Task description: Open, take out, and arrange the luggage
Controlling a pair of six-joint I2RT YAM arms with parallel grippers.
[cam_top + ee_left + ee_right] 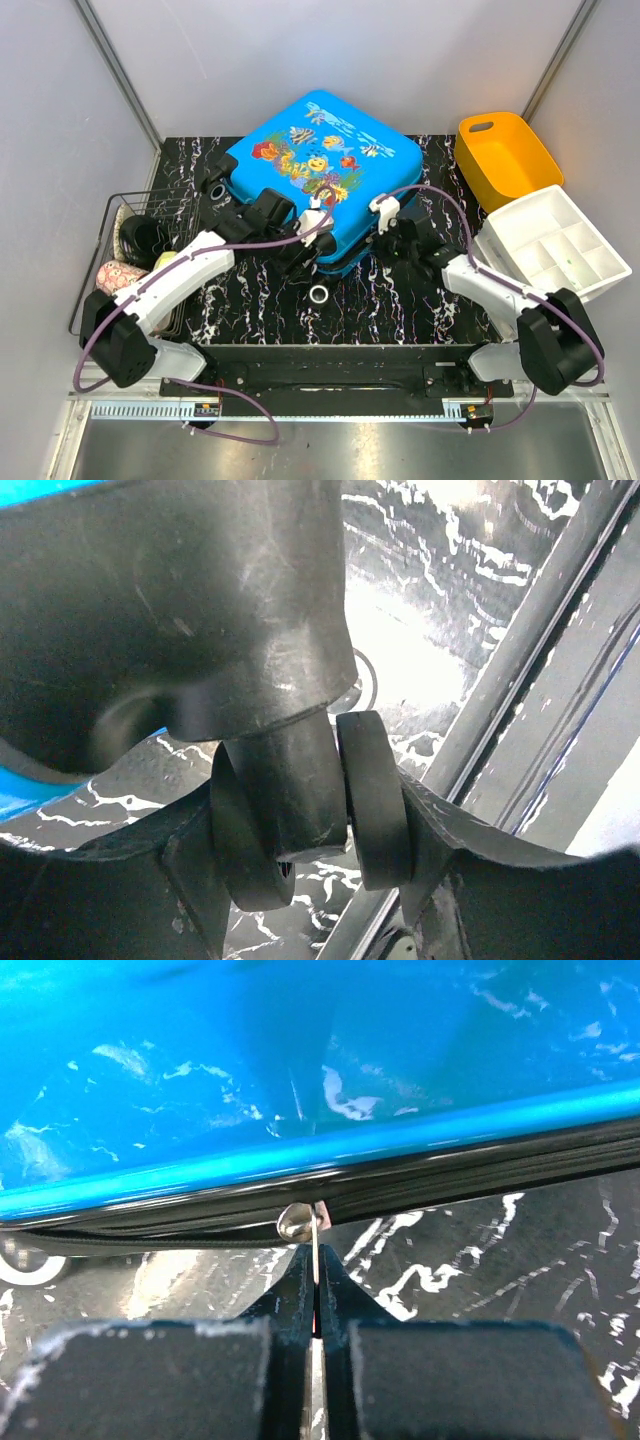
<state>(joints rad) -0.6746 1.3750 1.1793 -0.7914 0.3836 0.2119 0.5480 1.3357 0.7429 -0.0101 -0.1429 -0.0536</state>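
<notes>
Luggage (320, 150) is lying shut on the table (400, 310). The right gripper (315, 1260) is pinching its zip pull (298, 1222), fingers together on the tab, while the left gripper (310, 820) is clamping a black stub (290, 780) on the case. The pull looks best running along the zip, steadily.

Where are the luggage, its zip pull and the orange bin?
luggage (320, 160): top external view, printed lid centre.
zip pull (297, 1222): right wrist view, metal slider at the zip band.
orange bin (510, 160): top external view, bare inner floor.
</notes>
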